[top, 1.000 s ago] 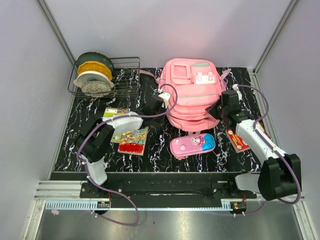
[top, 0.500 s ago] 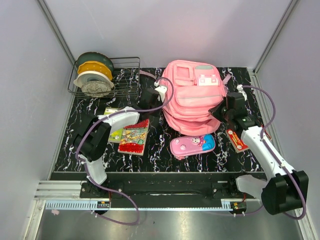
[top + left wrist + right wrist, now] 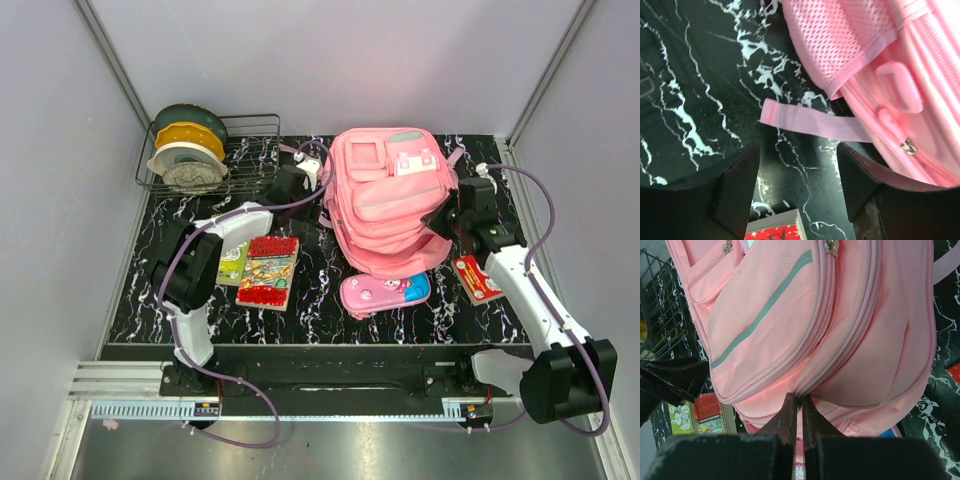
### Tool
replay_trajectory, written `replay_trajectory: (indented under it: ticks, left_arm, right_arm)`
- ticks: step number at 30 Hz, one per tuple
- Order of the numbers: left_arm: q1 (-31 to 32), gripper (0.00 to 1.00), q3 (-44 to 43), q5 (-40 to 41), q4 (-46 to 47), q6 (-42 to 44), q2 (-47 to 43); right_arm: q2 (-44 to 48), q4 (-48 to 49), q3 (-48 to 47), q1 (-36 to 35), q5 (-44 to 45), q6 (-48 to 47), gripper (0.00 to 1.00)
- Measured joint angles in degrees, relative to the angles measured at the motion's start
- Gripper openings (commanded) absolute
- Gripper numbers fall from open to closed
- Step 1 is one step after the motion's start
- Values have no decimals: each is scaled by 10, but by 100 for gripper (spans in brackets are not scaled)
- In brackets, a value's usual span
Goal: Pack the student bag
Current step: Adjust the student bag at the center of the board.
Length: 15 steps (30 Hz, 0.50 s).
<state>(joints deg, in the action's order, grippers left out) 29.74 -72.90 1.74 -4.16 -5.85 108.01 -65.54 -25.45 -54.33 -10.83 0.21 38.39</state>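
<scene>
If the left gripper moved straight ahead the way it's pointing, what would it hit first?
Likely the loose pink strap lying on the table, with the student bag just beyond; depth is unclear.

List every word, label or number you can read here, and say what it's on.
Nothing reads clearly.
Red-topped book: title lettering blurred.
Green booklet: print too small.
Red packet: print too small.
student bag: no lettering visible.
</scene>
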Motion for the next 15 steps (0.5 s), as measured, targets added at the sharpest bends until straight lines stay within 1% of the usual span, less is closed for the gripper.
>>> replay_trajectory:
  ticks: [2, 3, 7, 10, 12, 13, 15]
  left_arm:
    - [-7, 70, 9, 0, 2, -4, -4]
    - [-9, 75, 19, -3, 4, -7, -11]
    - [-7, 82, 66, -31, -2, -27, -73]
    - [1, 94, 91, -60, 0, -51, -150]
    - [17, 96, 100, -71, 7, -69, -207]
    - [29, 99, 101, -75, 13, -77, -228]
    - [62, 99, 98, -78, 28, -88, -262]
  right_arm:
    - [-14, -6, -14, 2, -9, -2, 0]
    - [-20, -7, -19, 1, -14, -2, 0]
    - [-55, -3, -51, 2, -38, -2, 0]
    - [-84, 4, -74, 2, -59, 0, 0]
    - [-97, 14, -80, 2, -71, 3, 0]
    - [-101, 22, -81, 2, -76, 6, 0]
    - [-104, 29, -81, 2, -86, 10, 0]
